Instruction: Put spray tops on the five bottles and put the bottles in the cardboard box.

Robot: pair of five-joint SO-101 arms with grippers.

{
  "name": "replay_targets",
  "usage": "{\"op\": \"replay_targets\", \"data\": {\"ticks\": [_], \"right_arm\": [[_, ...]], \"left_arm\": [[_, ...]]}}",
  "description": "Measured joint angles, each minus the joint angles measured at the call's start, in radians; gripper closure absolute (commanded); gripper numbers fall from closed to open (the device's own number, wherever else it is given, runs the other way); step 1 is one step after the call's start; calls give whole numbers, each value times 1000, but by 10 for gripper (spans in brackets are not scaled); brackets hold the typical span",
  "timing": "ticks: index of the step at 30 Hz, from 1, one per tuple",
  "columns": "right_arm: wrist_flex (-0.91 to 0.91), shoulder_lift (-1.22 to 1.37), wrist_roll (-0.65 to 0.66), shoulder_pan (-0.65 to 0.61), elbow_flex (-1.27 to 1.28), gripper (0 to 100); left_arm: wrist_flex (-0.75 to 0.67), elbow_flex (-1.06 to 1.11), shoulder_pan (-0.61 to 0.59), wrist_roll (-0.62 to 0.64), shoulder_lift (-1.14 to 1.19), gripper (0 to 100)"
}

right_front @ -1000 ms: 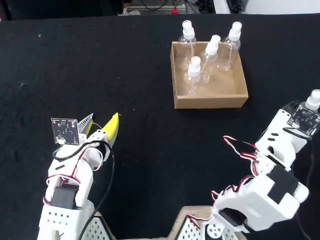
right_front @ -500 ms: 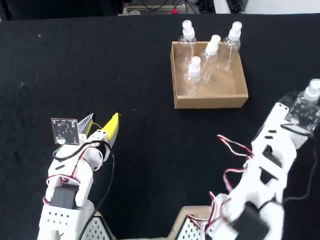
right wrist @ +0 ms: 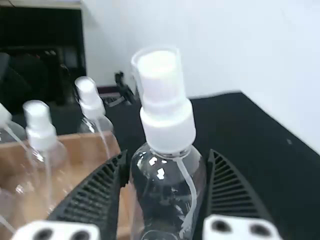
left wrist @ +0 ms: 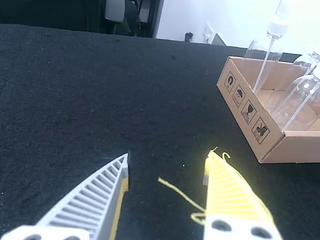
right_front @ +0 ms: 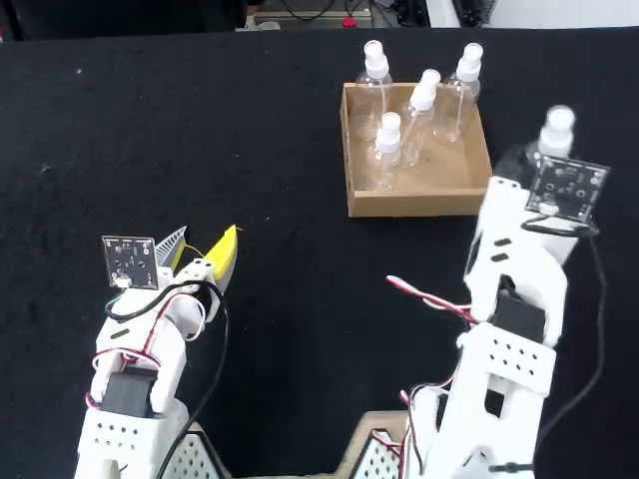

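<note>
The cardboard box [right_front: 419, 205] sits at the back of the black table with several capped clear bottles [right_front: 387, 140] standing inside. My right gripper [right_front: 539, 162] is just off the box's right wall, shut on another clear bottle with a white spray top [right_front: 557, 127]. In the right wrist view that bottle [right wrist: 165, 115] stands upright between the black fingers [right wrist: 95, 195], with the box [right wrist: 75, 150] and its bottles [right wrist: 40, 130] beyond. My left gripper [right_front: 208, 238] hovers open over bare cloth at the front left; its grey and yellow fingers [left wrist: 227, 195] hold nothing.
Black cloth covers the whole table [right_front: 200, 120]. In the left wrist view the box [left wrist: 250, 115] lies off to one side, well away from the left gripper. Red and white wires [right_front: 429, 297] loop off the right arm. Room clutter lies beyond the far edge.
The right arm has swung from the table's right edge toward the box, carrying the bottle to just beside the box's right wall. The left arm has stayed put.
</note>
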Motion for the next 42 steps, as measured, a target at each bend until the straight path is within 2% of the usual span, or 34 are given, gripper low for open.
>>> {"op": "replay_targets", "data": {"ticks": [5, 10, 18, 27, 42], "right_arm": [[-34, -3, -60, -109, -17, 839], [-242, 23, -160, -126, -5, 839], [-474, 328, -170, -133, 0, 839], [-523, 609, -172, -132, -95, 839], [-523, 838, -172, -132, -236, 839]], "left_arm": [[0, 0, 0, 0, 0, 762], [0, 0, 0, 0, 0, 762], [0, 0, 0, 0, 0, 762], [0, 0, 0, 0, 0, 762], [0, 0, 0, 0, 0, 762]]}}
